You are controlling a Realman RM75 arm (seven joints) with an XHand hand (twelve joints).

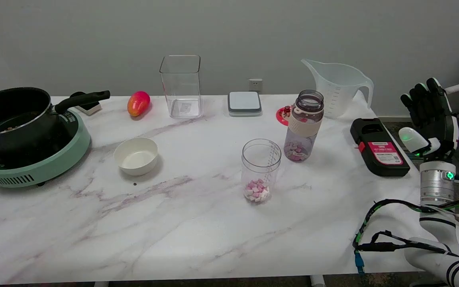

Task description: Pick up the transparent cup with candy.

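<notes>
One view: looks down across a table from its near side.
Surface: white marble-patterned table with grey and purplish veins, running wide from left to right.
Room: plain grey wall behind the far edge, with a white wall socket just above the tabletop line; dark floor shows at the right.
Task thing: transparent cup stands upright near the table's middle, a small heap of pink and white candy in its bottom, touched by nothing.
Right hand: black-and-white right hand is raised at the table's right edge, fingers upright and apart, released and grasping nothing, well apart from the cup.
Right arm: white arm rises from the lower right, with black and green cables along it.
Beside the cup: purple-tinted bottle just behind and to the right, also with candy inside.
Far edge: clear square container, red-orange mango, grey-topped flat box, translucent measuring jug.
Left side: black pot with a long handle sits on a green induction cooker; a white bowl lies near it.
Right side: black device with a pink label lies flat between the bottle and the hand.
</notes>
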